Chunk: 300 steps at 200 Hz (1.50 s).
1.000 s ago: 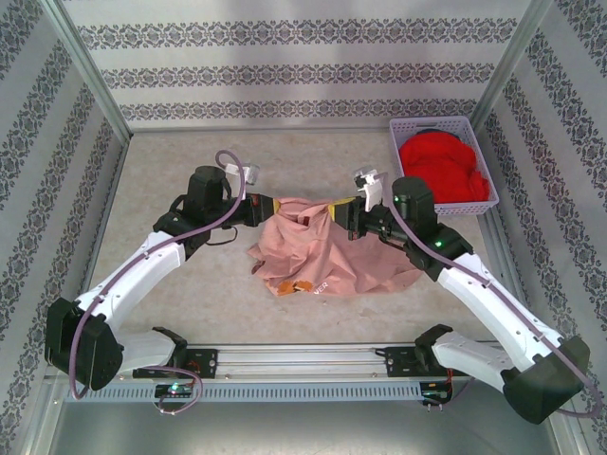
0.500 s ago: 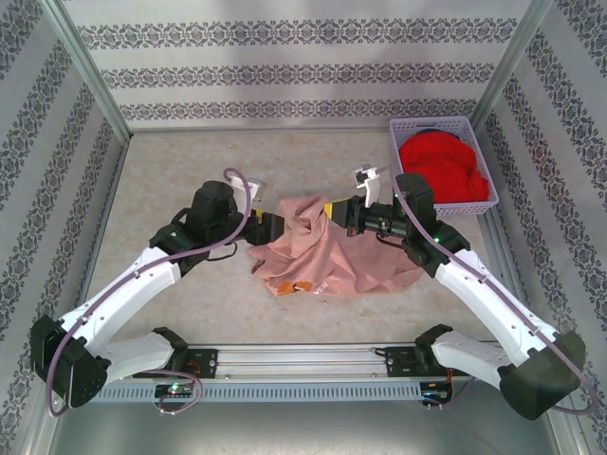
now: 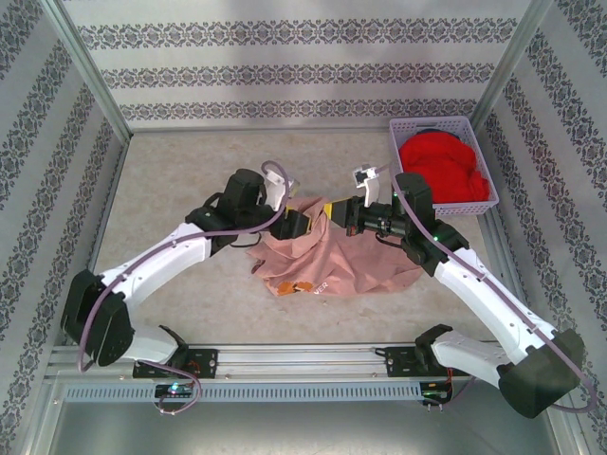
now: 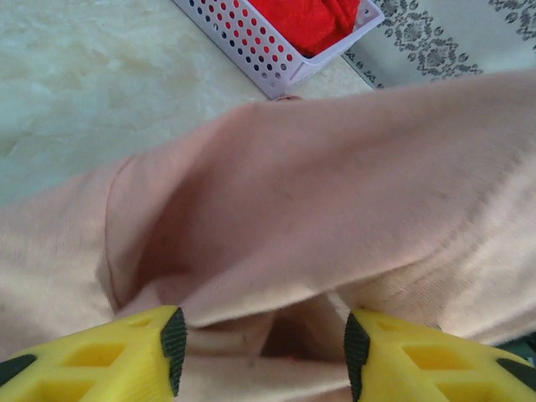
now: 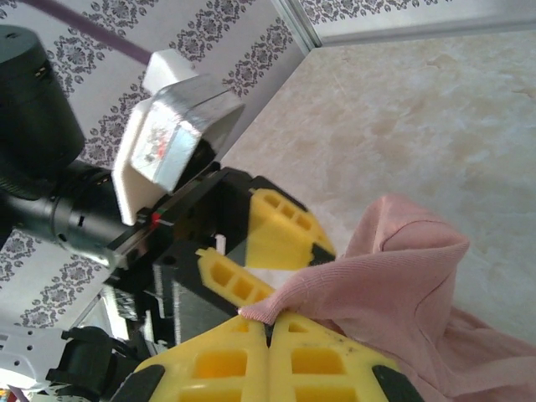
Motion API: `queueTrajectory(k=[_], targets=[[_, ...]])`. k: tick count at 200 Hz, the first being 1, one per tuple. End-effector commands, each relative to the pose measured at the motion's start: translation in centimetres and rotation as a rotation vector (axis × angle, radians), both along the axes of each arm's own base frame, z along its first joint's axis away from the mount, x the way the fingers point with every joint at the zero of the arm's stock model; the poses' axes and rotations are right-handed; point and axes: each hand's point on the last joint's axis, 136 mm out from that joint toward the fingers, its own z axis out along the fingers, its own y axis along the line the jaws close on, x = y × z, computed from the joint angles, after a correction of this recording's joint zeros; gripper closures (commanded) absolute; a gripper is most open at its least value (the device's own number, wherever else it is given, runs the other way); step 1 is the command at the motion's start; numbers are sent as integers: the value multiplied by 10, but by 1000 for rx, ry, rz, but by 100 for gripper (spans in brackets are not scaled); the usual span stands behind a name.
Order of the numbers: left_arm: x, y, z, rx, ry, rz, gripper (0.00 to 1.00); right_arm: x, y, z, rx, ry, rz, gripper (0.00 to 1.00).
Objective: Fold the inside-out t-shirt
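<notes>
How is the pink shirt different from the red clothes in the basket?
The pink t-shirt is a pale, dusty colour; the red clothes are bright. The pink t-shirt lies only partly on the table, while the red clothes sit bunched inside the basket. The right gripper pinches an edge of the pink t-shirt; no gripper touches the red clothes. Both are soft, rumpled cloth.

Overhead looks down; wrist views (close-up) share the t-shirt [image 3: 341, 261].

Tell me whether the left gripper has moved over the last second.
Yes. The left gripper slid right, closer to the lavender basket, over the pink t-shirt.
</notes>
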Motion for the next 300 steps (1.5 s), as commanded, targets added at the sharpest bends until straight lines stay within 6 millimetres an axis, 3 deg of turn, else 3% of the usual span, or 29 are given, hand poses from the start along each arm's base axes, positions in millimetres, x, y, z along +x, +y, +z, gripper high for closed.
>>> queueTrajectory(k=[1,16,31,64,91,113,136,154,165,218,244,276,300], targets=[[11,-15,11,-16,-80,-50,43,-6,-2,17,25,-50,20,100],[12,-26,15,-60,-88,-96,45,-6,-3,16,22,-49,21,100],[14,-35,19,-95,-93,-131,55,-5,-5,15,18,-51,14,100],[17,-32,41,-136,-121,-110,100,-2,-20,12,-38,-70,-49,100],[-1,-16,82,-193,-155,-92,100,1,-37,18,-128,-133,-119,100],[-25,-4,117,-253,-152,-115,100,1,-37,33,-125,-193,-111,100],[-48,7,133,-282,-102,-164,100,2,-33,37,-139,-205,-85,100],[-62,15,125,-261,-40,-199,100,3,-30,35,-140,-194,-69,100],[-60,22,115,-237,-6,-178,100,1,-26,33,-132,-182,-47,100],[-11,55,30,-43,116,155,86,-24,22,20,-30,-82,176,100],[3,84,-2,83,105,335,68,-24,46,13,8,-1,222,100],[-7,100,-11,79,56,394,47,-10,59,2,35,91,179,100],[-20,87,3,-4,-5,318,36,-8,62,-1,39,110,179,100]])
